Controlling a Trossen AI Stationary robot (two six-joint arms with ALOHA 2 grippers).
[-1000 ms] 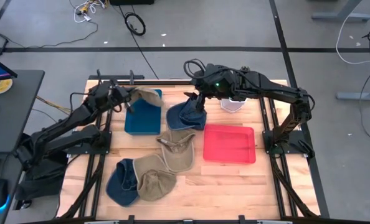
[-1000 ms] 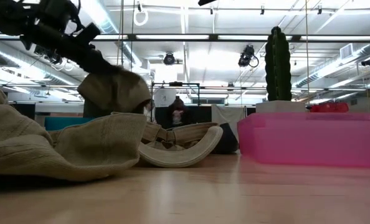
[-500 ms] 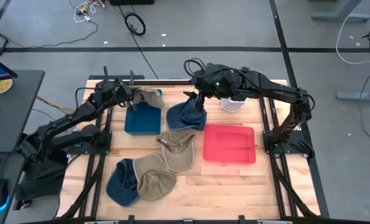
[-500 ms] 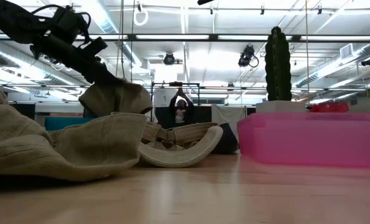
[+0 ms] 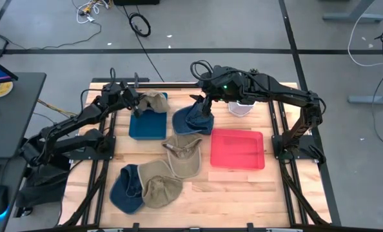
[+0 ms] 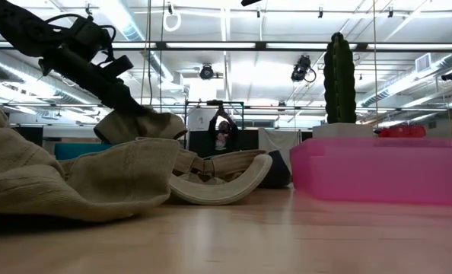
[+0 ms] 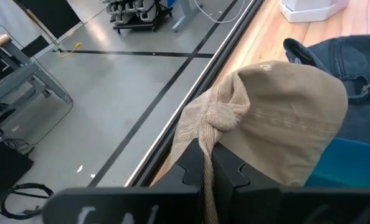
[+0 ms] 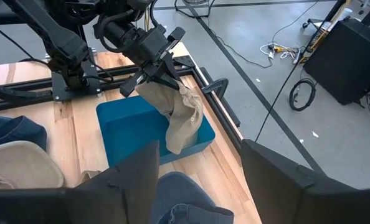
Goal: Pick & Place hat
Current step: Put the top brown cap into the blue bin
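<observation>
My left gripper (image 5: 135, 103) is shut on a tan hat (image 5: 154, 100) over the far end of the blue bin (image 5: 146, 122). The right wrist view shows that hat (image 8: 180, 118) hanging down toward the bin (image 8: 135, 124). My right gripper (image 5: 206, 106) is open, and its fingers stand wide apart above a blue denim hat (image 5: 191, 120) that lies on the table between the blue bin and the pink bin (image 5: 236, 149). I cannot tell whether it touches the denim. My left gripper pinches a bunched fold of the tan hat's crown (image 7: 217, 117) between its two fingers. The fingers slant down from the table's left side. The hat hangs below and beyond them (image 6: 142, 125), with its lower end down at the blue bin's far end. Whether it rests there I cannot tell.
Two more tan hats (image 5: 182, 154) (image 5: 160, 188) and another blue hat (image 5: 126, 187) lie in a loose heap on the near half of the table. A white container (image 5: 240, 108) stands at the far edge behind the pink bin. Bare wood shows in the near right corner.
My left gripper has moved down and a little toward the table's right, carrying the tan hat with it. The hat now hangs lower over the blue bin's far end. My right arm has kept still.
</observation>
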